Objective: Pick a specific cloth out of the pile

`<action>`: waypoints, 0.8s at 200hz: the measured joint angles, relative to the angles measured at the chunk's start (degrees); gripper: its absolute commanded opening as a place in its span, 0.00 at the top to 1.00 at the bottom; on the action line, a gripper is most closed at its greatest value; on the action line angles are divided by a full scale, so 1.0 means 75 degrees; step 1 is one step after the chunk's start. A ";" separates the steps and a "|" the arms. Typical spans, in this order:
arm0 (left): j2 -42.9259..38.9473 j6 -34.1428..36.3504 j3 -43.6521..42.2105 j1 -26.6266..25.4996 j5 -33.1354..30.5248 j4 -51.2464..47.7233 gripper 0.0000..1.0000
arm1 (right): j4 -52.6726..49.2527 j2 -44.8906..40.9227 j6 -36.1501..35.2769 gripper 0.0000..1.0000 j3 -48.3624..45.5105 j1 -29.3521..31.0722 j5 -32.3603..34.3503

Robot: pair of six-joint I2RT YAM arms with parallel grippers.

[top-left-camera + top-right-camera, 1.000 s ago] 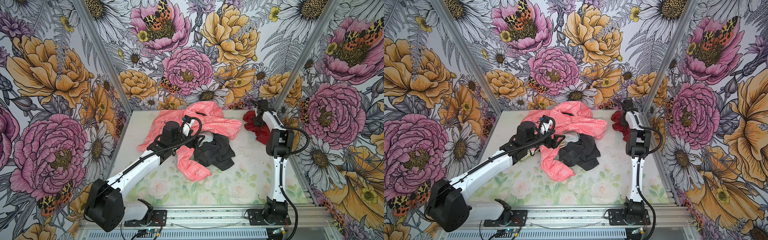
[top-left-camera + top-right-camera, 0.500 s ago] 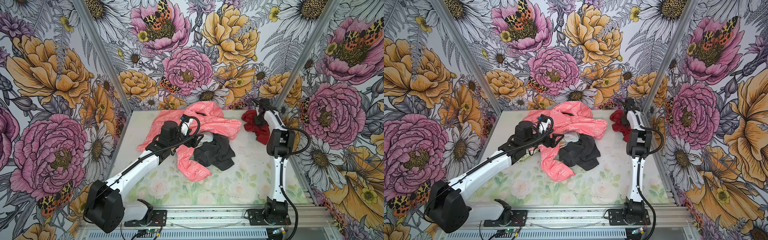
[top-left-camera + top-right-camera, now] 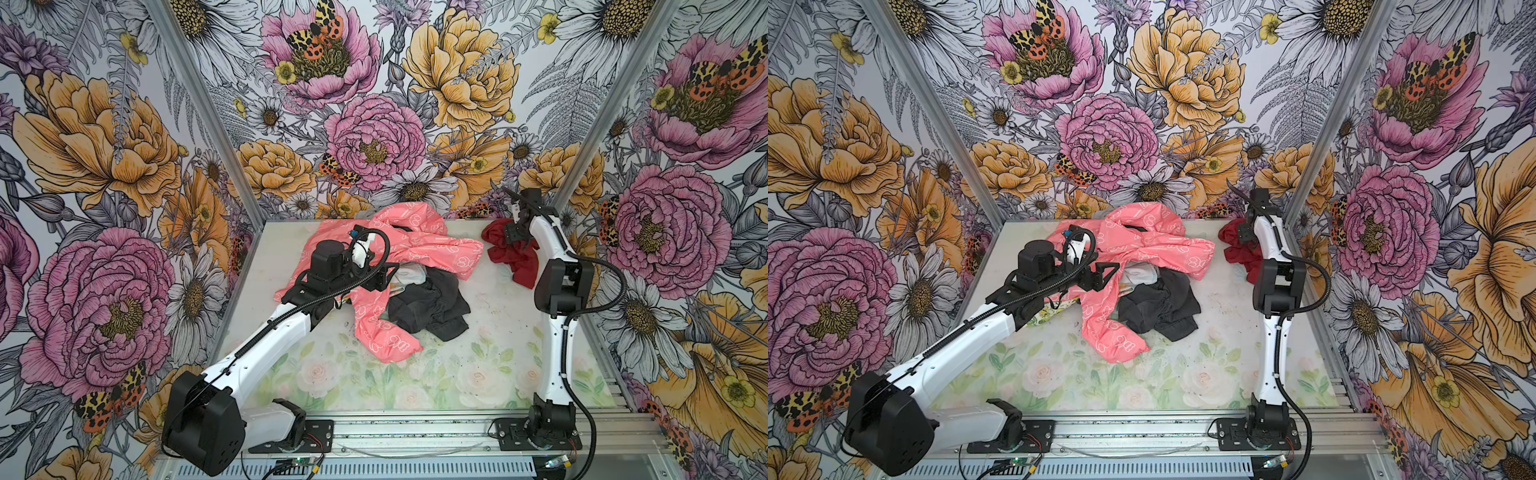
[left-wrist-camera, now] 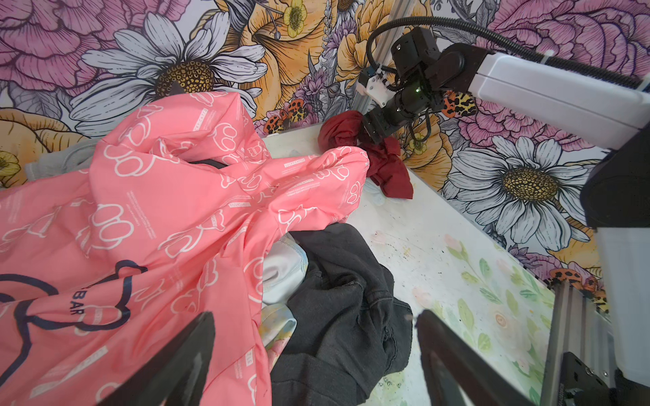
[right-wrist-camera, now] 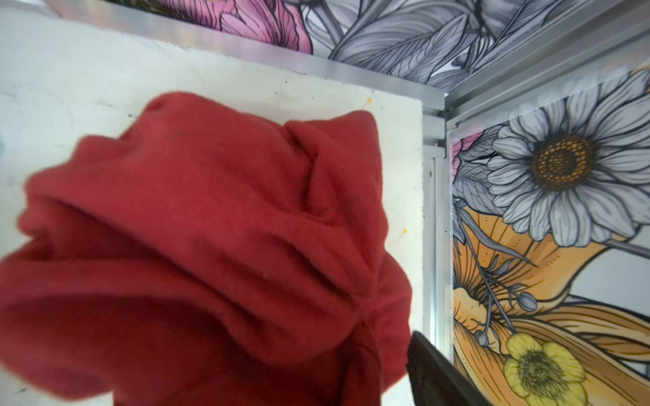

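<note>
My left pincer [image 4: 314, 316] is released, its fingers [image 4: 190, 351] spread wide. It hovers over the pile [image 3: 415, 282] at the seam where the coral-pink printed garment [image 3: 419, 245] meets the dark grey one [image 3: 432, 303]. A bit of white fabric [image 4: 281, 277] shows between those two.

The cloth [image 3: 513, 257], dark red and plain, lies crumpled in the far right corner of the table [image 3: 490, 332], outside the pile. It sits just beside the pink garment's edge, and I can't tell if they touch.

My right pincer [image 3: 509, 235] is down at the bunched upper end of the cloth. On its wrist view the red fabric fills most of the frame, blurred and close. Only one dark finger [image 5: 432, 369] pokes out beside it, and the other is hidden behind the folds. But that pincer has let go of the cloth.
</note>
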 measured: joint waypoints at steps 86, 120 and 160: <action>-0.0087 -0.0184 -0.0178 0.0562 -0.0035 0.0224 0.02 | -0.0006 -0.0376 0.0455 0.01 0.0187 0.0082 -0.0484; -0.0201 -0.0300 -0.0350 0.0903 -0.0265 0.0388 0.01 | -0.0020 -0.0726 0.0729 0.00 0.0326 0.0082 -0.0766; -0.0370 -0.0595 -0.0539 0.1807 -0.0755 0.0624 0.01 | 0.0003 -0.1268 0.1084 0.01 0.0408 0.0143 -0.1201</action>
